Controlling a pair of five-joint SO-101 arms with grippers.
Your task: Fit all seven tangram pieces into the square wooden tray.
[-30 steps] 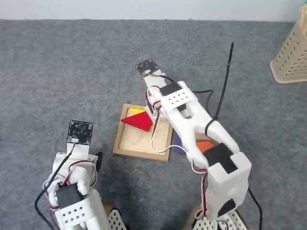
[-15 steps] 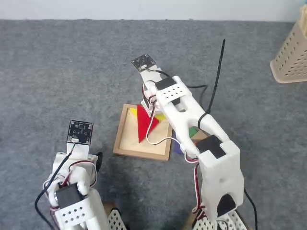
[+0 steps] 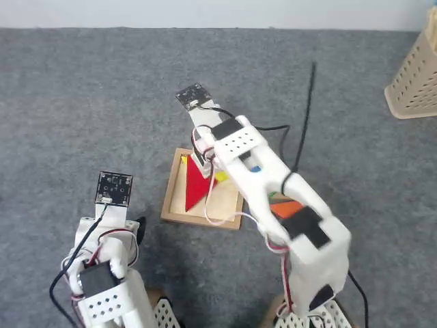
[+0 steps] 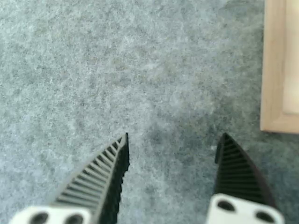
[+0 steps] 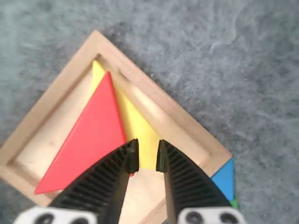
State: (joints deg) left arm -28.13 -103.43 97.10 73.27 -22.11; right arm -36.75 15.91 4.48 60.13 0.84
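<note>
Left gripper: released, fingers wide apart, low over the grey carpet, just beside a corner of the square wooden tray. In the tray we note a red triangle with a yellow piece partly under its tip. Right gripper is over both, fingers drawn almost together, gripping nothing. A blue piece and an orange piece lie outside the tray. Far right we note a perforated basket.
</note>
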